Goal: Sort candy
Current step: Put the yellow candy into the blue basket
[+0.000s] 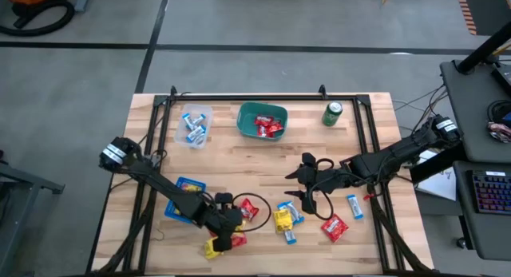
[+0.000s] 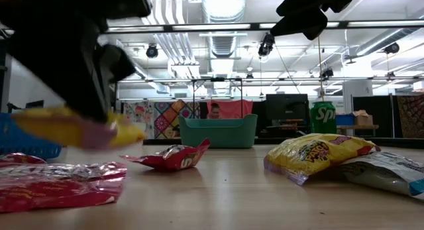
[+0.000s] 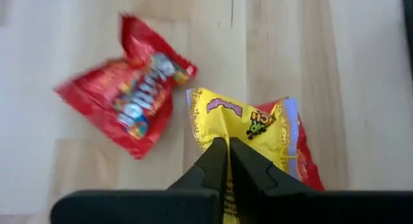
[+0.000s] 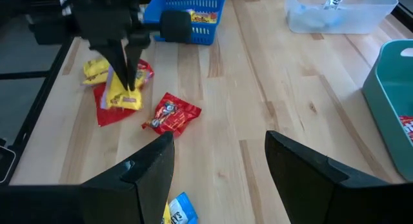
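— Wooden slats make up the surface point(image 1: 239, 165), and most of the loose candy sits along its near side. What is crowding the left end effector point(image 1: 226, 239)?

— It is pinched shut on a yellow crinkly candy packet point(image 3: 239, 124), low over the near edge of the surface. A flat red packet point(image 3: 303, 162) lies partly under that yellow one, another yellow packet point(image 4: 95, 70) lies just beside them, and a crumpled red candy packet point(image 1: 249, 208) lies near on the bare wood.

— And farther along?

— A blue slatted plastic basket point(image 1: 186, 192) with yellow sweets inside sits just behind the left arm's forearm. Toward the middle lie a second yellow packet point(image 1: 282, 220), blue-and-white wrapped sweets point(image 1: 289, 233), another red packet point(image 1: 334, 227) and one more blue-and-white wrapper point(image 1: 355, 206).

— How do the arms lie?

— The left arm reaches in from the left edge, slanting down toward the near side, with its fingers pointing down at the packets. The right arm stretches in from the right edge, held above the surface, its right end effector point(image 1: 297, 186) spread wide and holding nothing, facing across toward the left one.

— Any open room?

— Bare wood runs between the two end effectors and across the middle. At the far side stand a clear plastic tub point(image 1: 194, 125) of blue-and-white sweets, a teal plastic bin point(image 1: 261, 120) of red packets, and a green drink can point(image 1: 332, 113), well apart from both arms.
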Robot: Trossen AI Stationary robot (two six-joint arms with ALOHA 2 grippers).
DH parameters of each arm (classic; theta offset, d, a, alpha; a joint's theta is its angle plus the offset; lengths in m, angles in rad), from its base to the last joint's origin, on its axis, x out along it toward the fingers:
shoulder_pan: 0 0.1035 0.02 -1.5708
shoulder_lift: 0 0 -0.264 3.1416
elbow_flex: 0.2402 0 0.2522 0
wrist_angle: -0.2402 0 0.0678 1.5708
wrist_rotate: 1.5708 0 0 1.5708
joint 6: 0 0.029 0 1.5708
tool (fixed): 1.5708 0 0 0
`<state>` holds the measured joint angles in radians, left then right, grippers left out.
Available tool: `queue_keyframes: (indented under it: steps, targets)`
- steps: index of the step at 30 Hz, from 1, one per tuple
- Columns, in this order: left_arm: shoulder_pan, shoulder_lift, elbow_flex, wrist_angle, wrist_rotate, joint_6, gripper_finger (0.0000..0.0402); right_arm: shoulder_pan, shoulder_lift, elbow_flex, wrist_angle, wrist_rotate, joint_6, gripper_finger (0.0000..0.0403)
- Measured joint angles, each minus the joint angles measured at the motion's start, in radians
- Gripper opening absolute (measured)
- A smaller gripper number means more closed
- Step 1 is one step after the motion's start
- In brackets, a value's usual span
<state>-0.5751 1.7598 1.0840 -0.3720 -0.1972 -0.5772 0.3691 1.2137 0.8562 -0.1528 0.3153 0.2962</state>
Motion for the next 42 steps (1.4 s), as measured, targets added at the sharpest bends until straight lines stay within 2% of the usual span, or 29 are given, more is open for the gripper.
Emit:
queue_keyframes:
  steps: [7, 13, 17, 21, 42]
  targets:
    - [-0.002, -0.131, 0.000, -0.142, -0.076, -0.022, 0.0000, 0.000, 0.000, 0.000, 0.000, 0.000, 0.000, 0.0231]
    - [-0.006, -0.237, 0.000, -0.464, -0.100, -0.189, 0.0000, 0.000, 0.000, 0.000, 0.000, 0.000, 0.000, 0.0231]
    - [-0.015, -0.276, 0.000, -0.655, -0.100, -0.246, 0.0000, 0.000, 0.000, 0.000, 0.000, 0.000, -0.001, 0.0231]
    - [-0.015, -0.298, 0.000, -0.781, -0.099, -0.305, 0.0000, 0.000, 0.000, 0.000, 0.000, 0.000, -0.002, 0.0231]
    - [-0.017, -0.275, -0.111, -0.817, -0.073, -0.326, 0.0000, 0.000, 0.000, -0.010, 0.000, 0.000, -0.008, 0.0231]
